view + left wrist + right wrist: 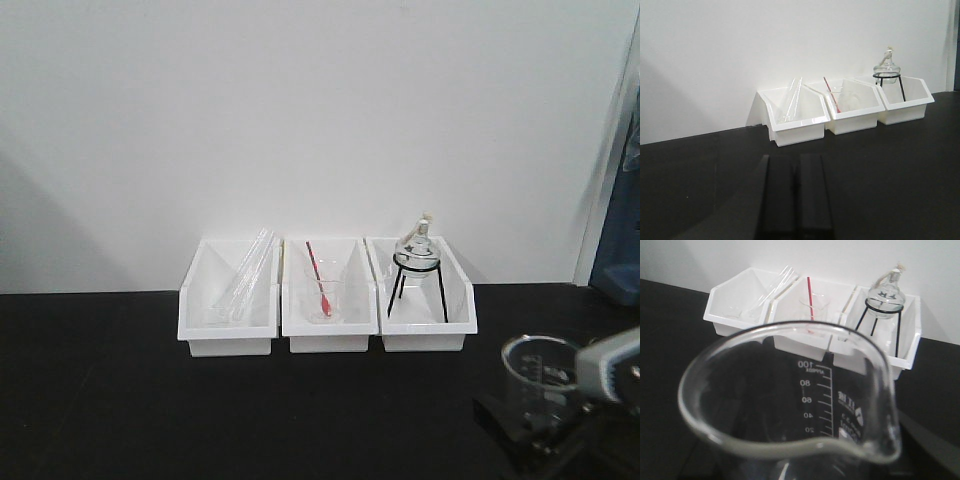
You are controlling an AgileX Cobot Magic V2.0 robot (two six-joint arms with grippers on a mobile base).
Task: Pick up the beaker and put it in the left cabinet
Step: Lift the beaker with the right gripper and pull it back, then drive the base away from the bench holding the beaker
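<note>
The beaker [540,375] is a small clear glass one with a pour spout, standing upright above the black bench at the lower right. My right gripper [535,435] is shut on its lower part, with black fingers either side of the base. In the right wrist view the beaker [820,400] fills the frame, white graduations up to 100 show, and the fingers are hidden under it. My left gripper [794,162] is shut with nothing in it, well above the bench and pointing at the bins. The left cabinet is out of view.
Three white open-front bins stand against the white wall: the left bin [228,325] with glass rods [245,275], the middle one with a clear beaker and red-tipped rod [322,295], the right one with a round flask on a black tripod [417,255]. A blue object [620,230] shows at the right edge.
</note>
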